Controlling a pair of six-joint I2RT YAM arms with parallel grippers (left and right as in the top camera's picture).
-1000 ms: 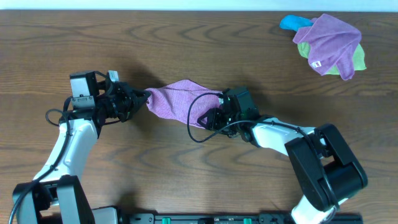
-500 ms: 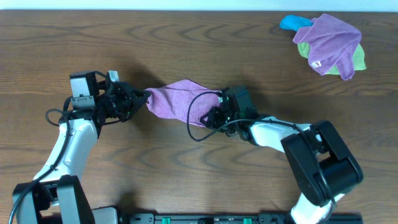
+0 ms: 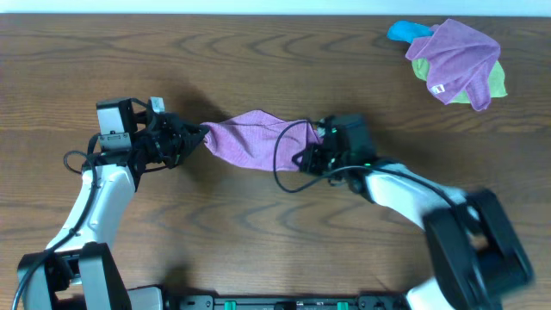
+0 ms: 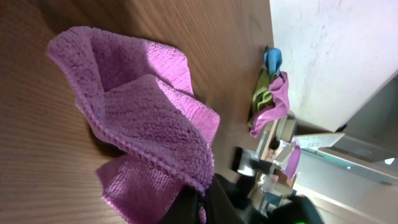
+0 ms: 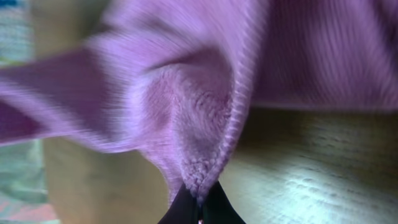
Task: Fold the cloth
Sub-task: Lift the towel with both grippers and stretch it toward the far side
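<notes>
Left claw (image 3: 201,136) & right claw (image 3: 303,159) each pinch the lilac cloth (image 3: 254,138) by a corner — stretched out, prob. for even folding.

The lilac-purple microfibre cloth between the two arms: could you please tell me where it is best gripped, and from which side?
By the hemmed edge at its two ends, each approached from its outer side. The lilac-purple microfibre cloth spans as a band between the left gripper and right gripper, both shut on it there. The hem is thin and offers a clean pinch; the middle bunches loosely.
</notes>
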